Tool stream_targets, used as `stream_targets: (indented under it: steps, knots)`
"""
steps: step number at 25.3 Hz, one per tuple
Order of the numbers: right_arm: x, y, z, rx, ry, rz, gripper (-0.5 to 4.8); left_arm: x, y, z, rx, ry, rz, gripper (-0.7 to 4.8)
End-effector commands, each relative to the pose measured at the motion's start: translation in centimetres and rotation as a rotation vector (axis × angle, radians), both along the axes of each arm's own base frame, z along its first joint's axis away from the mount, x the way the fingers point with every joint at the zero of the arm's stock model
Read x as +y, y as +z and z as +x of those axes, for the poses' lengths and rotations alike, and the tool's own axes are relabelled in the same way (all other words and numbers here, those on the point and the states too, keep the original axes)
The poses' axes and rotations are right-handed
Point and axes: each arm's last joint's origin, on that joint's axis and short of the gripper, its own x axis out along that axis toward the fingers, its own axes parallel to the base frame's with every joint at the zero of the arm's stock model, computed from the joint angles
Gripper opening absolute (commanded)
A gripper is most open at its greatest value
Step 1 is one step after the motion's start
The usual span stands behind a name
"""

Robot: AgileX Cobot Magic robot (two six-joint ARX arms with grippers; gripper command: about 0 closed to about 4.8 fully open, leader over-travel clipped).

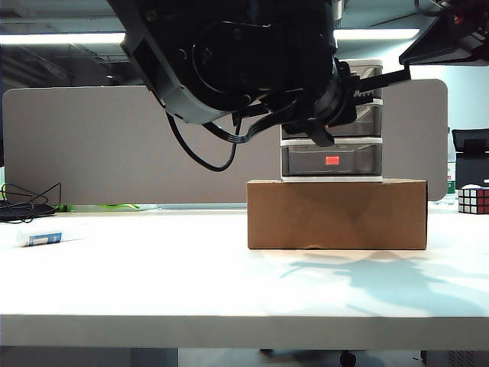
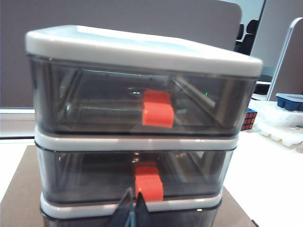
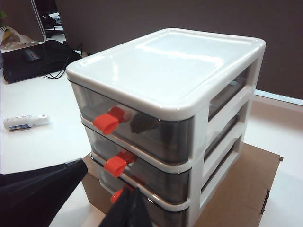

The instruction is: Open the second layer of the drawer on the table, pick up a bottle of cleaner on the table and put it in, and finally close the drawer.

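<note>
Your left hand (image 2: 132, 208), fingers together, sits just before the second layer's tab (image 2: 148, 182); right hand (image 3: 130, 208) (seemingly together too) hovers nearby.

Exterior view: left arm (image 1: 229, 53) fills top centre, cut by the top edge, hiding the upper left of the drawer (image 1: 359, 157) and the second layer's tab. Left gripper tip lost in the dark bulk. Right arm (image 1: 447, 34) clipped at upper right corner. Rubik's cube (image 1: 474, 199) cut by right edge. Bottle of cleaner (image 1: 40, 238) label too small to read. Left wrist view: left gripper (image 2: 132, 213) only closed fingertips, bottom tier cut by bottom edge. Right wrist view: right gripper (image 3: 128, 210) tips in view at bottom edge, closed.
</note>
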Motion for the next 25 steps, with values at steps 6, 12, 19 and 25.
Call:
stream_targets:
  steps: [6,12,19,25]
  knots:
    - [0.0,0.3,0.0,-0.021,0.003,0.001,-0.05,-0.5,0.0,0.1,-0.007,-0.049,-0.013,1.25]
    - [0.0,0.3,0.0,-0.019,0.003,0.001,-0.05,-0.6,-0.1,0.3,0.003,-0.033,0.004,1.61]
    - [0.0,0.3,0.0,-0.02,0.003,0.001,-0.05,-1.3,-0.3,0.8,-0.002,-0.013,0.005,1.61]
    - [0.0,0.3,0.0,-0.019,0.003,0.001,-0.05,-1.5,0.1,1.3,-0.008,0.052,0.032,1.6]
